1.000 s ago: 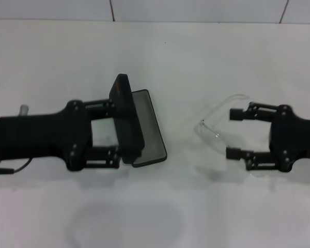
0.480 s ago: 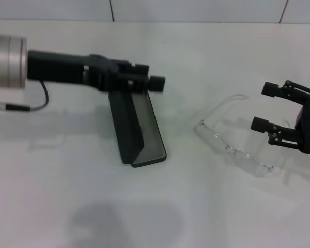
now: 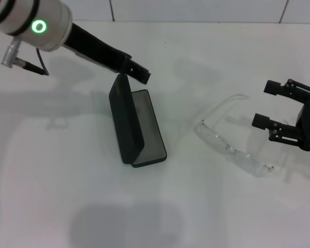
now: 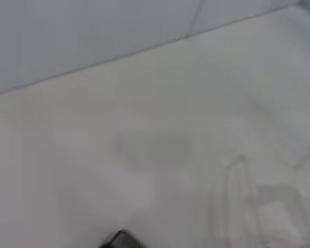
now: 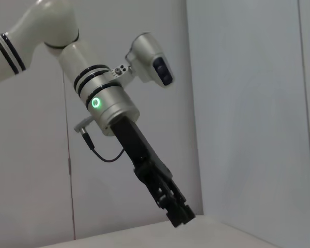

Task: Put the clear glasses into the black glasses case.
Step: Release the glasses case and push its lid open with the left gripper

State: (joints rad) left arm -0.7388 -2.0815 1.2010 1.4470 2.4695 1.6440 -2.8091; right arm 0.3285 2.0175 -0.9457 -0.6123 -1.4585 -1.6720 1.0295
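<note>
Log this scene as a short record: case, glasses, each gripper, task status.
case: black case open on the table, lid upright, lining bare
glasses: clear glasses on the table, right of the case, apart from it
left gripper: raised above the case's far end, holding nothing
right gripper: open, beside the glasses, not gripping them
status: glasses not yet in the case

**My two arms**

My left arm reaches in from the upper left of the head view, slanting forward and down, a green ring lit on its silver wrist. My left gripper [image 3: 138, 74] points down and to my right; seen from my right wrist [image 5: 178, 214], its fingers look pressed together. My right gripper [image 3: 264, 104] sits at the right edge, wrist tilted, its two black fingers spread apart and pointing left.
</note>
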